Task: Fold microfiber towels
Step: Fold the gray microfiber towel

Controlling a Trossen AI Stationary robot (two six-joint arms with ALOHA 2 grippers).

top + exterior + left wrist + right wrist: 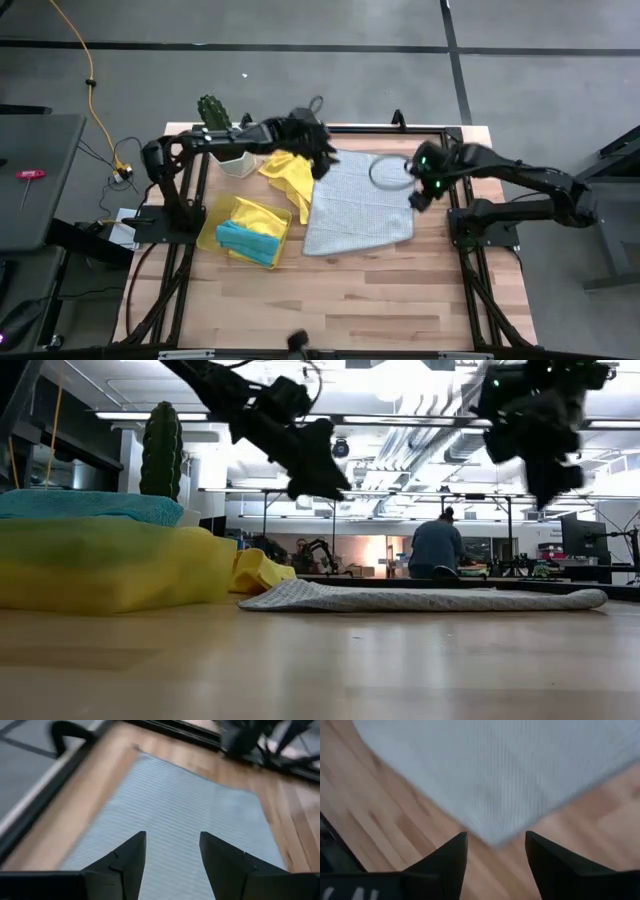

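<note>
A grey microfiber towel (355, 205) lies flat on the wooden table's middle, its edge showing in the low view (420, 598). My left gripper (322, 160) hangs open above the towel's far left corner, nothing between its fingers (172, 850). My right gripper (420, 198) hangs open above the towel's right edge, also with nothing in it (496, 850). A crumpled yellow towel (287, 175) rests on the table against the grey one's left side. A turquoise towel (248, 243) and a yellow towel (258, 215) lie in the yellow tray (210, 232).
A cactus (212, 112) in a white pot (238, 162) stands at the far left behind the tray. Bare wood stretches from the towel to the table's near edge. A person (435, 548) stands in the room far beyond the table.
</note>
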